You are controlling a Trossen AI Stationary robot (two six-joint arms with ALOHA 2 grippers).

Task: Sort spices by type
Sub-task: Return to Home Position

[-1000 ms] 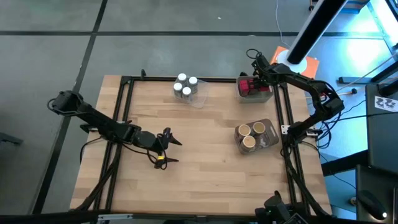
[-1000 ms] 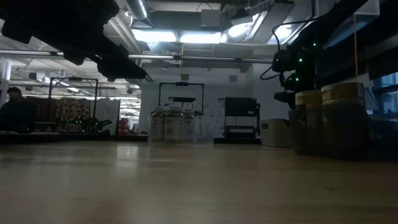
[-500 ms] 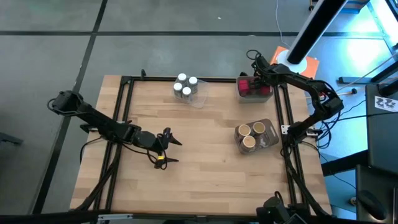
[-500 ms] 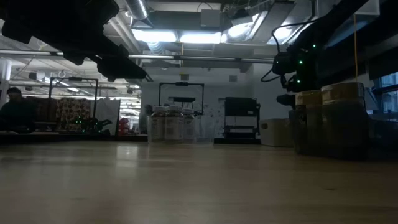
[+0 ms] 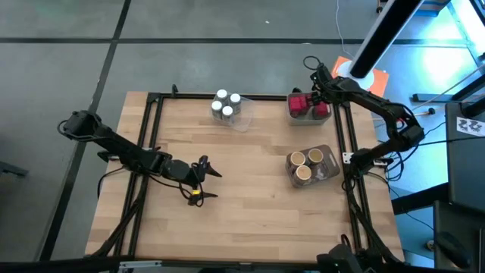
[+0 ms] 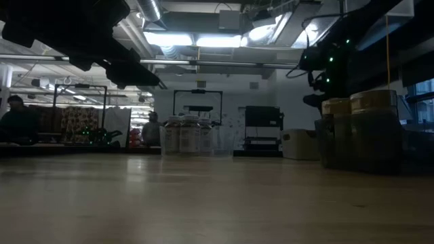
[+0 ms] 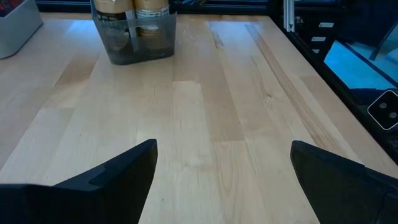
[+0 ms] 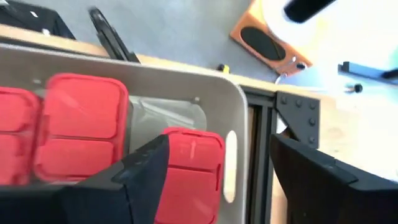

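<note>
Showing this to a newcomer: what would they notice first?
Three sorted clusters: white-lidded clear jars at the table's far edge, red boxy packets in a grey bin at its far-right corner, tan round jars in a dark bin nearer. The right pincer hovers open above the packets; the left pincer waits mid-left.

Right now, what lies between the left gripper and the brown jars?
Only bare tabletop between the open left gripper and the brown jars, clearest in the high and left wrist views.

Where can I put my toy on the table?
Bare: the middle between the left arm and the brown jars, and the whole table side opposite the white-lidded jars. Crowded: the corner where the right arm hangs over the red packets.
</note>
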